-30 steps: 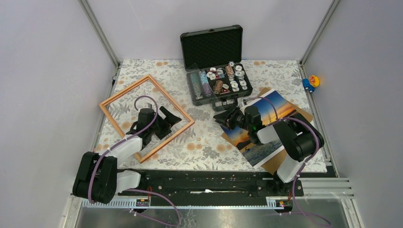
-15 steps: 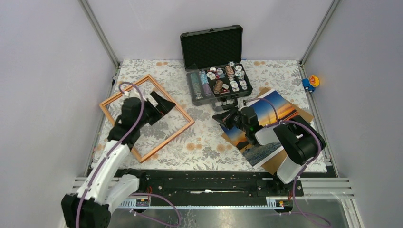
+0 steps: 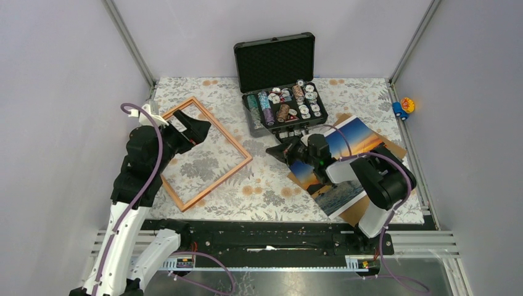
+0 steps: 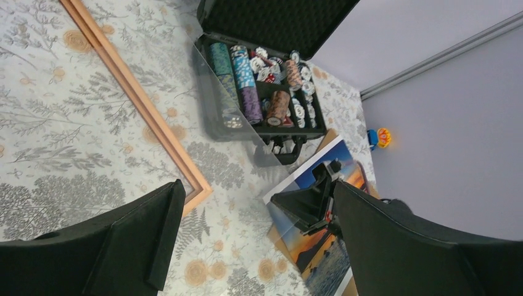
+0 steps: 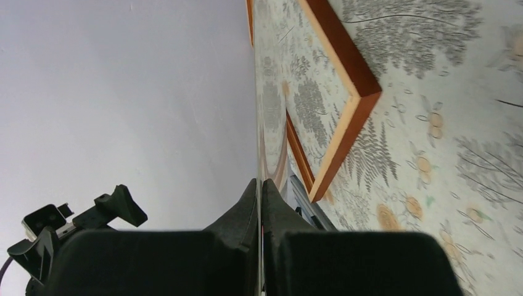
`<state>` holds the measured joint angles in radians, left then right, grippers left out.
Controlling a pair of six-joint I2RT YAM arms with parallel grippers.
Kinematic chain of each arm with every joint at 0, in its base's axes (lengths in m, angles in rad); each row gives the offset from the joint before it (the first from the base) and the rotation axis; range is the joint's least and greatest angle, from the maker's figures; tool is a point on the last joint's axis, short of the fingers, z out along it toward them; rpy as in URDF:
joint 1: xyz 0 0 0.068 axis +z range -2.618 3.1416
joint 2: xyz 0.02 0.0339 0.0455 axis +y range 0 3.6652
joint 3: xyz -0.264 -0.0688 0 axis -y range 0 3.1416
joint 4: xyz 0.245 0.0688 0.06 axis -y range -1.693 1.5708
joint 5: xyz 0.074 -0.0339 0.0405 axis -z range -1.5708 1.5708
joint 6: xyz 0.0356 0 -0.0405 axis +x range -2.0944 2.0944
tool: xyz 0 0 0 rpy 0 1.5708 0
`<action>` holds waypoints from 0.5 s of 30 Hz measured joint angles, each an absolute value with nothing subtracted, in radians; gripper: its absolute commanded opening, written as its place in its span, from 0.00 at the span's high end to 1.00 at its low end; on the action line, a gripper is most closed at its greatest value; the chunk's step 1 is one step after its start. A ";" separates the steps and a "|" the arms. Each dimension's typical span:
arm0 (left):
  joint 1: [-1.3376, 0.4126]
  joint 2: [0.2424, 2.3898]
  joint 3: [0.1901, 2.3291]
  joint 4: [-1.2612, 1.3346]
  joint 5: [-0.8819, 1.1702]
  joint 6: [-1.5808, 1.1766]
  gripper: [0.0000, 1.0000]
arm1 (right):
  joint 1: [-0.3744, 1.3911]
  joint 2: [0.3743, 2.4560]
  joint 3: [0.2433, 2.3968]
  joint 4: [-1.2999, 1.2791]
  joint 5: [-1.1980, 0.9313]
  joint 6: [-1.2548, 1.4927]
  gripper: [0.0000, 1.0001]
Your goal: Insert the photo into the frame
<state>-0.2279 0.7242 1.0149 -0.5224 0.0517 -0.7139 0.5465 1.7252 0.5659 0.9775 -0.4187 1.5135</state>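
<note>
Right end effector [image 3: 275, 151] sits low over the tabletop [image 3: 265, 185], to the right of the frame [image 3: 219, 184] and pointing toward it. It is clenched on the edge of a clear sheet. In the wrist view its fingers [image 5: 247, 216] are pressed together with the sheet's thin edge between them. The photo is right of the frame and well apart from it, picture side up. It rests on a brown backing board [image 3: 350, 214] that shows past its near and right edges. The frame lies flat on the tabletop, turned diamond-wise, with the floral cloth visible through its opening. Left arm is raised, with the left end effector [image 3: 192, 125] above the frame's far-left part. It is released, jaws wide apart, gripping nothing. Beyond the frame's right corner stands an open black case [image 3: 274, 61], lid upright, with chips [image 3: 282, 113] in its tray. Farther right of the frame, past the tabletop's far corner, is a small blue-and-orange toy [image 3: 404, 106].
</note>
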 measured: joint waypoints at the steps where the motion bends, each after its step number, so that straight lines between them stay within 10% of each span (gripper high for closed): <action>1: -0.228 0.728 1.015 -0.531 0.052 -0.710 0.01 | 0.553 1.740 0.587 0.978 -0.424 1.513 1.00; 15: -0.228 0.768 1.045 -0.576 0.045 -0.633 0.01 | 0.671 2.039 0.871 0.978 -0.439 1.512 1.00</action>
